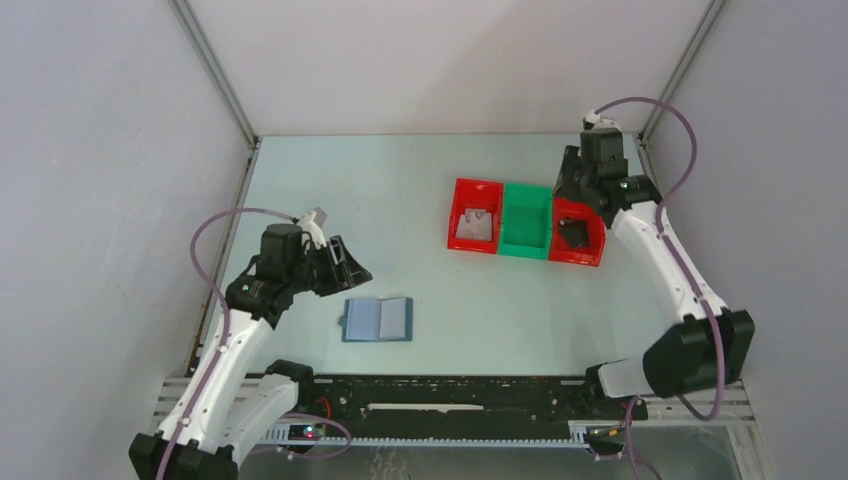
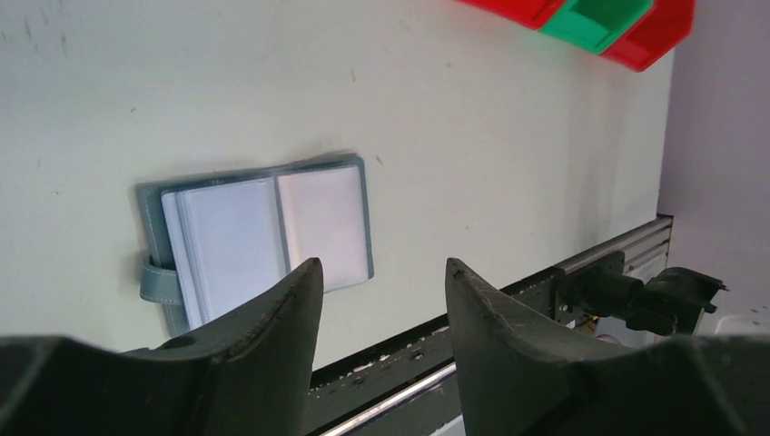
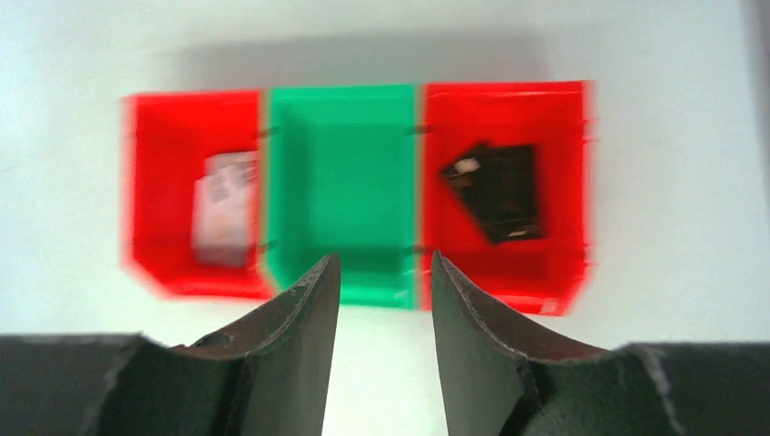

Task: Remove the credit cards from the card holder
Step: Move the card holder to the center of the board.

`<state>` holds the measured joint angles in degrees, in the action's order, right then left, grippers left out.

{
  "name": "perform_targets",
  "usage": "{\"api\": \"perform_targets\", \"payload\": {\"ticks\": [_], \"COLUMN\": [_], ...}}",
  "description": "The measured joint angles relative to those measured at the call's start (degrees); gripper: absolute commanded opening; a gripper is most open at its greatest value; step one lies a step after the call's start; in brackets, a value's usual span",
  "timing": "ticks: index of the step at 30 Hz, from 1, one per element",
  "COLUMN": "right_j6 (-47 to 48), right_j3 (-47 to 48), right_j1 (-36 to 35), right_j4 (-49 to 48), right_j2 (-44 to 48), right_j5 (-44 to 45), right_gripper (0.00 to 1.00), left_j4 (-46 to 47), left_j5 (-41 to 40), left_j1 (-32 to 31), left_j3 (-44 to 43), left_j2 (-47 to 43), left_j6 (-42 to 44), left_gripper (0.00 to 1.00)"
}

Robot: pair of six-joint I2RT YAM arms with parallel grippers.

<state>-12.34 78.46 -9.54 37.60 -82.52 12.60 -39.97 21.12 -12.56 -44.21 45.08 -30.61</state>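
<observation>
Card holder point(image 1: 377, 319) lies flat and opened on the table point(image 1: 400, 180), on the left arm's side and close to the black rail point(image 1: 450, 385) along the near edge. Its darker teal cover frames two pale inner pages, and a small strap tab sticks out from its left edge. In the left wrist view the left page shows several stacked pale edges, but whether those are cards I cannot tell.

The left gripper point(image 1: 345, 265) hangs above the table just beyond the holder's far left corner, apart from it. Its jaws stand wide with nothing between them. In its own camera the holder point(image 2: 318, 227) sits past the left gripper's fingertips point(image 2: 381, 268).

Well apart, on the right half of the table, three bins stand side by side and touching. The left red bin point(image 1: 458, 205) holds a grey card point(image 1: 473, 226). The green bin point(image 1: 527, 222) stands in the middle. The right red bin point(image 1: 594, 245) holds a black card point(image 1: 574, 233) lying askew.

The right gripper point(image 1: 585, 195) hovers over the right red bin, partly hiding its far wall from the top camera. Its jaws are parted and grip nothing. The right wrist view is blurred, though both cards can be made out lying in their bins.
</observation>
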Motion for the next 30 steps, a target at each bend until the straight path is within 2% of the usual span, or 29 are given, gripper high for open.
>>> {"api": "perform_targets", "payload": {"ticks": [4,7,10,16,23,30], "right_j6": [-5.42,-10.60,-17.27,-29.99,-41.24,-45.31], "right_j3": [-5.51,-10.75,-16.90,-25.88,-29.00,-29.00], "right_j1": [-7.78,-16.35,-24.48,-35.04,-42.73,-44.15], "right_j4": [-4.48,-9.25,-16.24,-30.27,-43.56,-51.67], "right_j2": [6.47,6.80,3.67,-6.67,-16.02,-20.28], "right_j5": [-8.83,-15.67,-22.38,-30.56,-33.35,-35.12], "right_gripper": [0.49,0.48,0.48,0.49,0.45,0.41], "left_j4": [1.68,3.10,3.26,1.49,0.13,-0.04], "left_j5": [0.04,0.02,-0.96,-8.68,-12.22,-12.26], "left_j1": [-0.11,-0.66,-1.14,-0.74,1.03,1.07], "left_j3": [3.02,5.95,7.41,7.45,7.45,7.45], "left_j2": [3.41,5.11,5.77,5.75,3.72,3.43], "left_j6": [-0.76,-1.97,-2.95,-5.20,-6.23,-6.51], "left_gripper": [0.56,0.56,0.56,0.56,0.56,0.56]}}
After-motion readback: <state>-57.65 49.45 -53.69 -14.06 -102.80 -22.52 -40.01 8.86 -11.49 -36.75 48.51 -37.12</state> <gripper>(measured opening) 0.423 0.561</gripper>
